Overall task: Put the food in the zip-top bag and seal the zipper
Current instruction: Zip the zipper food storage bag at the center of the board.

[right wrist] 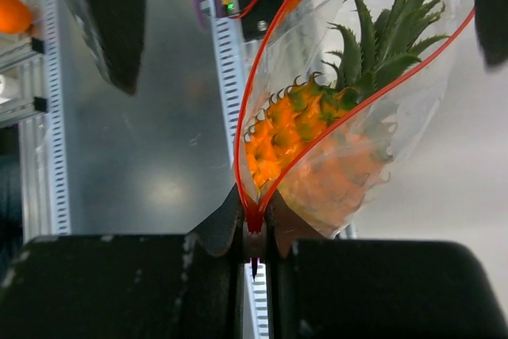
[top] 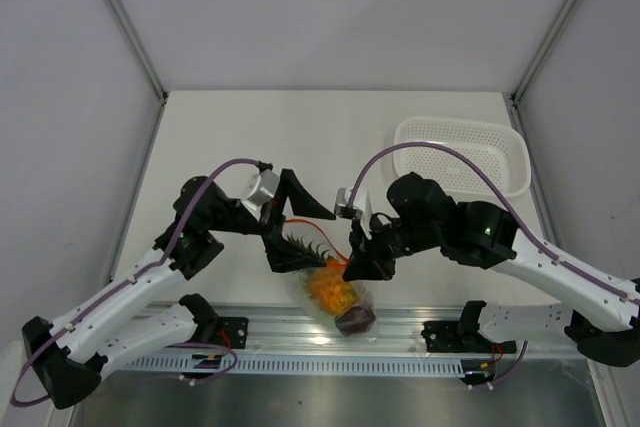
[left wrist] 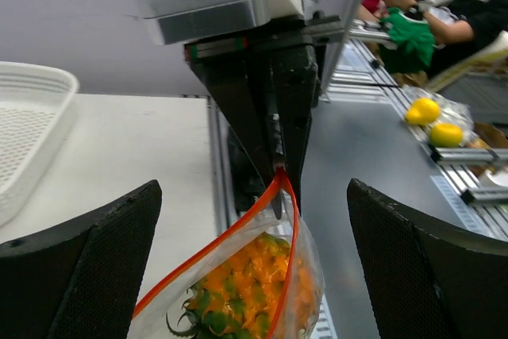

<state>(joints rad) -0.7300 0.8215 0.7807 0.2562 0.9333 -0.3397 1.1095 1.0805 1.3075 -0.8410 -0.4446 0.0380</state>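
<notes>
The right gripper (top: 357,265) was pressed together on one end of the zipper (right wrist: 254,218), pinching the red-orange strip between its two fingers. From this pinched point the two sides of the strip ran apart, so the mouth of the bag (top: 313,299) was open along the rest of its length. The bag hung at the near edge of the table (top: 230,137), in the middle between the two arms, with its lower part in front of the metal rail (top: 270,327).

Inside the bag lay the pineapple (top: 335,289), with its green crown toward the left gripper (top: 322,239). The dark round fruit (top: 356,321) was also in the bag, at the nearest end, below the pineapple.

The left gripper was spread wide. In its wrist view its two black fingers (left wrist: 87,267) stood well apart, one on each side of the bag's open mouth. I cannot tell if either finger touched the plastic.

The white basket (top: 515,162) stood at the far right of the table, well apart from the bag and behind the right arm.
</notes>
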